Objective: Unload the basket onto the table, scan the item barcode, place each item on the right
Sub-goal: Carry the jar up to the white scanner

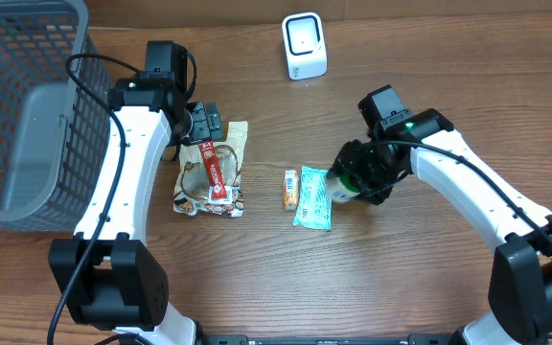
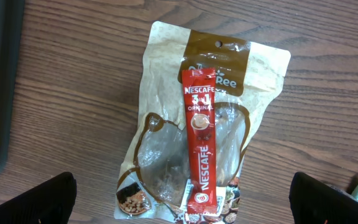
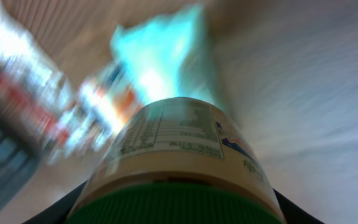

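My right gripper point(image 1: 357, 177) is shut on a bottle point(image 1: 339, 184) with a green cap and a cream label. It holds the bottle near its cap, low over the table beside a teal packet point(image 1: 313, 197). In the right wrist view the bottle point(image 3: 182, 146) fills the frame between the jaws of my right gripper point(image 3: 179, 214), and the background is blurred. The white scanner point(image 1: 304, 45) stands at the back centre. My left gripper point(image 1: 204, 125) hovers open over a snack pouch point(image 2: 166, 130) with a red Nescafe stick point(image 2: 201, 143) lying on it.
A grey mesh basket point(image 1: 17, 105) takes up the far left. A small orange packet point(image 1: 290, 188) lies next to the teal packet. The snack pouch point(image 1: 211, 172) lies left of centre. Bare wood stretches between the items and the scanner.
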